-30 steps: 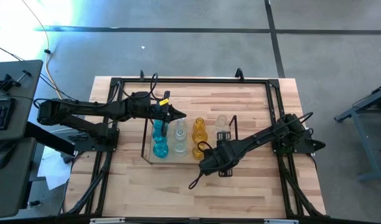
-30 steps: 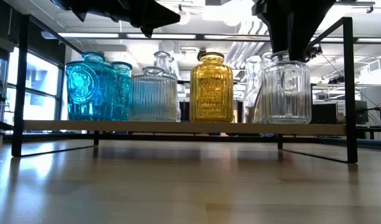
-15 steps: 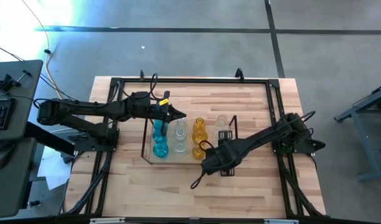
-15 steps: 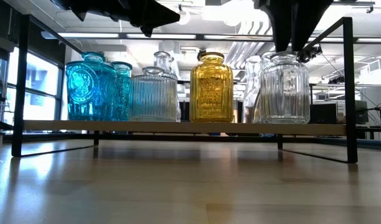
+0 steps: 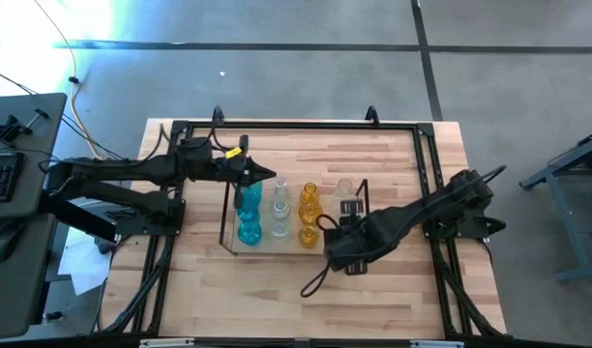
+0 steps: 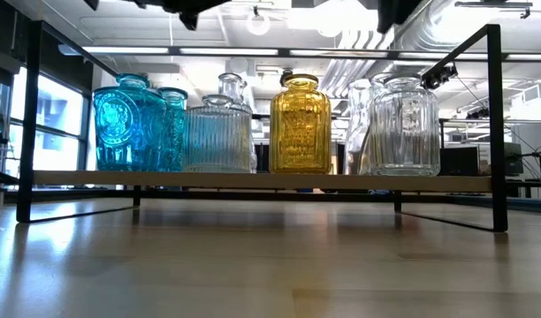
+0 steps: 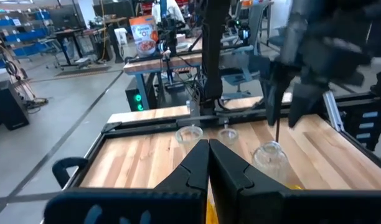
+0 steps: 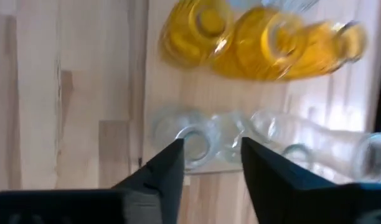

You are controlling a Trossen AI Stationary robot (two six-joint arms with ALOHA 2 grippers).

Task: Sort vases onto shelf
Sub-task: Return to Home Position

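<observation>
On the table [image 5: 393, 290], the shelf [image 6: 253, 179] holds four rows. I count three yellow vases [image 8: 265, 40] and two rows of clear vases [image 8: 197, 140]. The blue vases [image 5: 248, 230] are partly hidden by the left gripper [image 7: 208, 144], its fingers pressed together. The right gripper [image 8: 212, 149] hangs spread and empty above the end clear row.

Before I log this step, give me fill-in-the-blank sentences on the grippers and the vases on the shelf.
The left gripper is ____.
The right gripper is ____, holding nothing.
On the shelf, the yellow vases stand between rows of ____ vases.
Missing: shut; open; clear.
</observation>
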